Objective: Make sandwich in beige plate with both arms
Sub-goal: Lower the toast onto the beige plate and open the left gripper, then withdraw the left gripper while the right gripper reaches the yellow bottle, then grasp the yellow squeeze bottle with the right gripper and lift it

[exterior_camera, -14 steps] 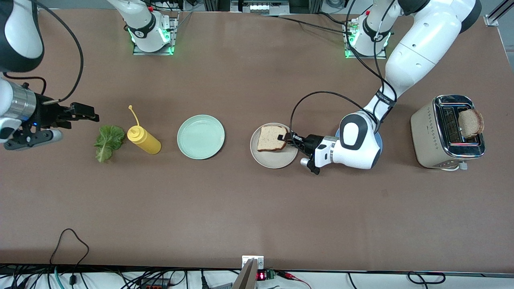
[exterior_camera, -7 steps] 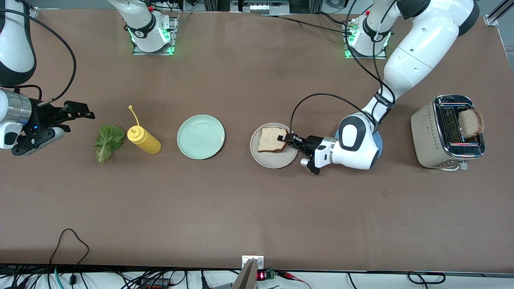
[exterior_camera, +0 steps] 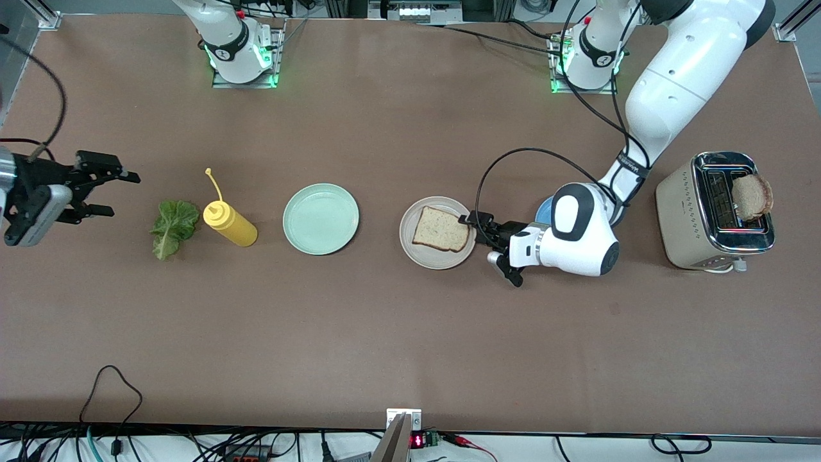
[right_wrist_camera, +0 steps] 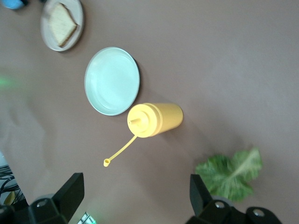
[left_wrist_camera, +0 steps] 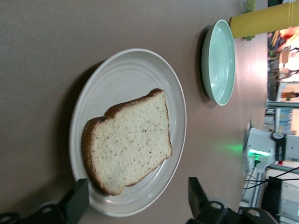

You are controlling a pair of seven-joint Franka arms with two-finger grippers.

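Brown table, mid-assembly: 1 bread slice lies on the beige plate, just before the left hand, jaws wide, empty. Right hand, open and empty, waits beside the lettuce; a careless reach could topple the yellow bottle.

Blue plate mostly hidden under left arm's wrist, only sliver of rim showing. Right arm cut off by front view's edge; only base, shoulder, wrist and gripper in frame. Second bread slice partly sunk in toaster slot. Yellow bottle cropped in left wrist view. Lettuce leaf partly covered by fingers in right wrist view.
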